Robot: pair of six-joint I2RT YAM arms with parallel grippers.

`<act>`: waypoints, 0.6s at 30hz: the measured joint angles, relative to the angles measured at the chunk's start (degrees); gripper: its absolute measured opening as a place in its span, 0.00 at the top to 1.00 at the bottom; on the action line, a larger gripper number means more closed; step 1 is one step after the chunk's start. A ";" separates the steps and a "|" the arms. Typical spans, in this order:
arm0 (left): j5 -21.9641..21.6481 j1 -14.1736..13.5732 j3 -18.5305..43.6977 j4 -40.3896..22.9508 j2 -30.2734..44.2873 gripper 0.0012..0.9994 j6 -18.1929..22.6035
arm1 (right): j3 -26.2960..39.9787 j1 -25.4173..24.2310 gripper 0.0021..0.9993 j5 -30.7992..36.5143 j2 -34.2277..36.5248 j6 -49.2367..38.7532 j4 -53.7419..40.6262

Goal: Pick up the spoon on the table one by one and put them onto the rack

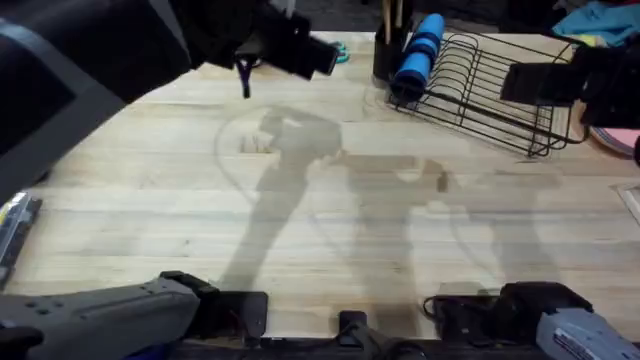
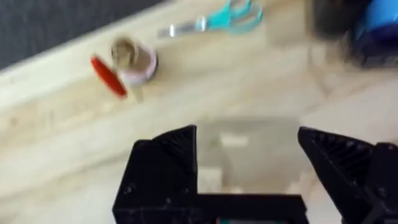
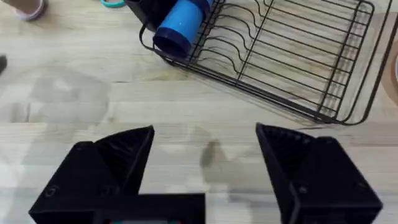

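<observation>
Pale wooden table [image 1: 150, 200] under everything, arm shadows smeared across the middle of it. Dark floor past the far edge.

Spotted the rack [image 1: 490, 95] at the far right of the table, black wire, upright slots in a row. Blue cylinder [image 1: 418, 50] lying at its left end, right beside the black cutlery cup [image 1: 385, 60]. Two wooden handles poking up out of that cup, so counted those as the spoons [image 1: 391, 15], already standing in the rack's cup. Couldn't make out the bowls, hidden down inside.

Left gripper [image 2: 247, 152] hovering up over the far left part of the table, released, fingers spread wide with bare wood showing between them. Holding nothing. Seen from overhead as a big dark blur coming in from the upper left.

Right gripper [image 3: 205, 155] also released, fingers well apart, nothing between them but table. Parked near the rack's front side, clear of the wires and the blue cylinder.

Also noticed from the left wrist camera: teal-handled scissors [image 2: 217, 18] lying near the table's far edge, and a small jar-like thing [image 2: 132, 59] standing upright with a slim red thing [image 2: 107, 76] just beside it. Too blurry to say more about that one. Pink plate edge [image 1: 618, 138] peeking in just beyond the rack's right end.
</observation>
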 joint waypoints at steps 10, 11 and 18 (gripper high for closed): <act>-0.09 0.52 -0.07 -13.72 -4.76 0.01 -3.63 | 0.00 0.00 0.01 -0.02 0.00 0.00 -0.13; -0.08 0.52 -0.07 -14.64 -5.39 0.01 -5.13 | 0.00 0.00 0.01 0.00 0.00 0.02 -0.14; -0.07 0.52 -0.07 -19.20 -8.12 0.01 -13.25 | 0.00 0.00 0.01 0.00 0.00 0.00 -1.59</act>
